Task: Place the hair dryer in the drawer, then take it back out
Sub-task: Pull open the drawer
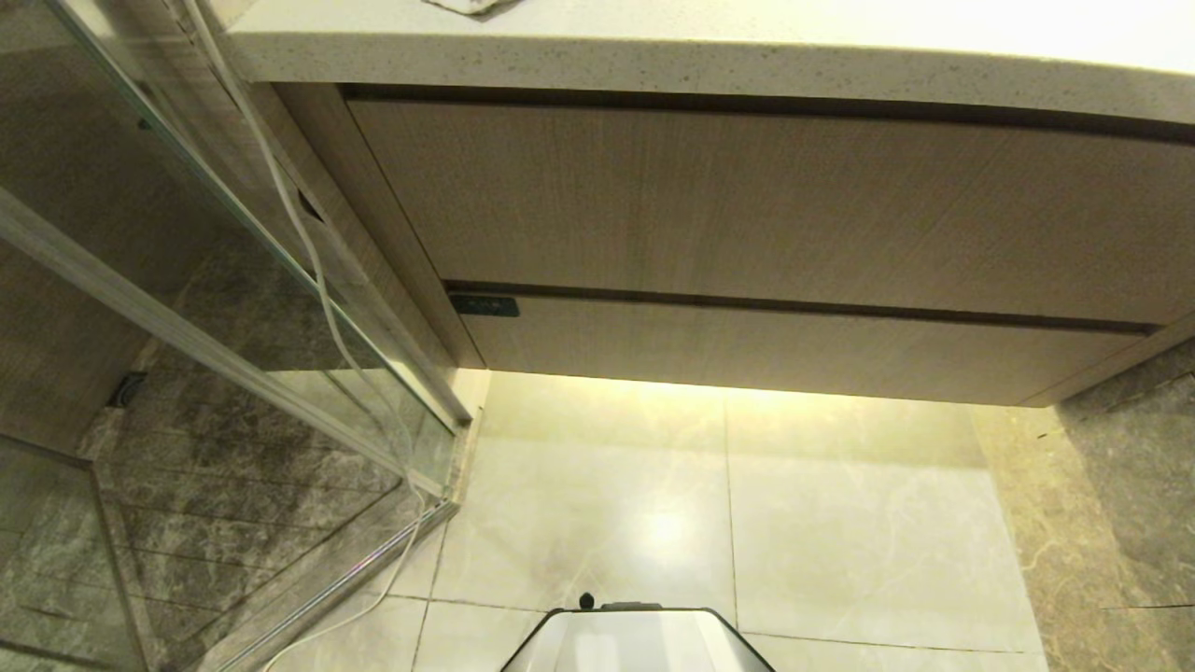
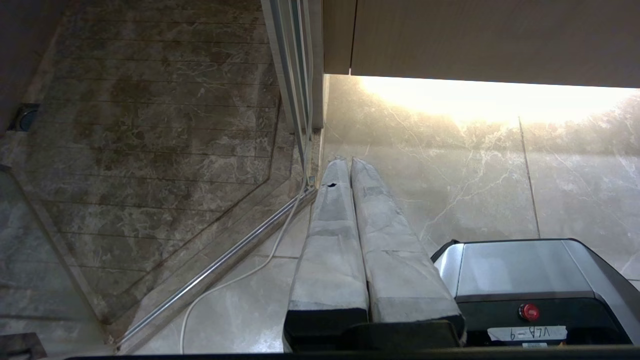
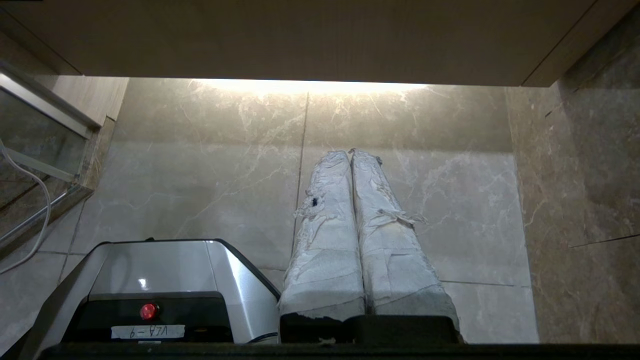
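Both grippers, the left gripper and the right gripper, hang over the pale marble floor, fingers pressed together, holding nothing. The wide, shallow wood-grain drawer sits closed; the hair dryer itself is out of view, only a white cord trailing down. Judging from this, either the task is finished or the drawer must be pulled out squarely first.

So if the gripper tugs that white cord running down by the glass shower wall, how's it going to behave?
Probably floppy: the white cord hangs in loose curves beside the glass shower wall and trails across the floor tiles. It looks thin, so likely light, sliding readily on the glossy tile. Its upper end runs out of view, so a tug could drag whatever it is attached to.
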Controlling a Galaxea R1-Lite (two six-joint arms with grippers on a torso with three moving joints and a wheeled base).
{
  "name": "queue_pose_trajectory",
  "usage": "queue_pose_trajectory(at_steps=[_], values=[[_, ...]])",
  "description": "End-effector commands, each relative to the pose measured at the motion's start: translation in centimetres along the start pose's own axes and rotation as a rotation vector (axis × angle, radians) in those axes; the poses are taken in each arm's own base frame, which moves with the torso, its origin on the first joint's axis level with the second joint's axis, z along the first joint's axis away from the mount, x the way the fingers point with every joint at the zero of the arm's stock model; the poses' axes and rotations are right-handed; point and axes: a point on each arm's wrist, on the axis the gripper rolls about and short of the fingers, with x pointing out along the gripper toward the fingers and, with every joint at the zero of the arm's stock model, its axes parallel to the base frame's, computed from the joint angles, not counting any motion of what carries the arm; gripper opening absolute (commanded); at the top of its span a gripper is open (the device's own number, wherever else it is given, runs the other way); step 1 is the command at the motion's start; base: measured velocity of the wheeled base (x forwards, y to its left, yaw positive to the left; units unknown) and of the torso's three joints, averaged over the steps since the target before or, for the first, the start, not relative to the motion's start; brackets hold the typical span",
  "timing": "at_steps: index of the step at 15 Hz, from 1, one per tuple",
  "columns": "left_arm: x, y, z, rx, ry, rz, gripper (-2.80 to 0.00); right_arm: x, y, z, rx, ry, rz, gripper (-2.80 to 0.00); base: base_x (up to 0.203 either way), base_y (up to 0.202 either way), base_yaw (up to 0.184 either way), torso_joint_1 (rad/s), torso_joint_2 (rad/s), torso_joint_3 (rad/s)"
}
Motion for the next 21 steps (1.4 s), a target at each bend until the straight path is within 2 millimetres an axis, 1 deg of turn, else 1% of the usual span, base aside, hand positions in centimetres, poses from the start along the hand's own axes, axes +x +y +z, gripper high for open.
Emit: queue_pose_trajectory(at_steps=[1,12,15,16,17,19,20,21], values=[[0.0,0.0,0.0,0.0,0.0,0.0,-2.8,0.0,0.0,0.0,0.0,0.003,0.0,-2.8,0.0,0.0,0.0,0.0,0.0,0.0],[0.0,0.0,0.0,0.0,0.0,0.0,-2.8,0.0,0.0,-0.1,-0.017,0.007,0.007,-2.8,0.0,0.0,0.0,0.0,0.0,0.0],[0.0,0.0,0.0,0.0,-0.001,0.0,-2.8,-0.1,0.0,0.0,0.038,0.022,-0.004,-2.8,0.0,0.0,0.0,0.0,0.0,0.0],[0.0,0.0,0.0,0.0,0.0,0.0,-2.8,-0.2,0.0,0.7,0.057,-0.004,0.006,-2.8,0.0,0.0,0.0,0.0,0.0,0.0],[0.0,0.0,0.0,0.0,0.001,0.0,-2.8,-0.7,0.1,2.2,0.082,-0.04,0.023,-2.8,0.0,0.0,0.0,0.0,0.0,0.0],[0.0,0.0,0.0,0.0,0.0,0.0,-2.8,-1.4,0.3,7.2,0.115,-0.072,0.04,-2.8,0.0,0.0,0.0,0.0,0.0,0.0],[0.0,0.0,0.0,0.0,-0.001,0.0,-2.8,-0.9,0.4,10.1,0.122,-0.049,0.045,-2.8,0.0,0.0,0.0,0.0,0.0,0.0],[0.0,0.0,0.0,0.0,-0.001,0.0,-2.8,0.3,0.5,12.8,0.127,-0.008,0.05,-2.8,0.0,0.0,0.0,0.0,0.0,0.0]])
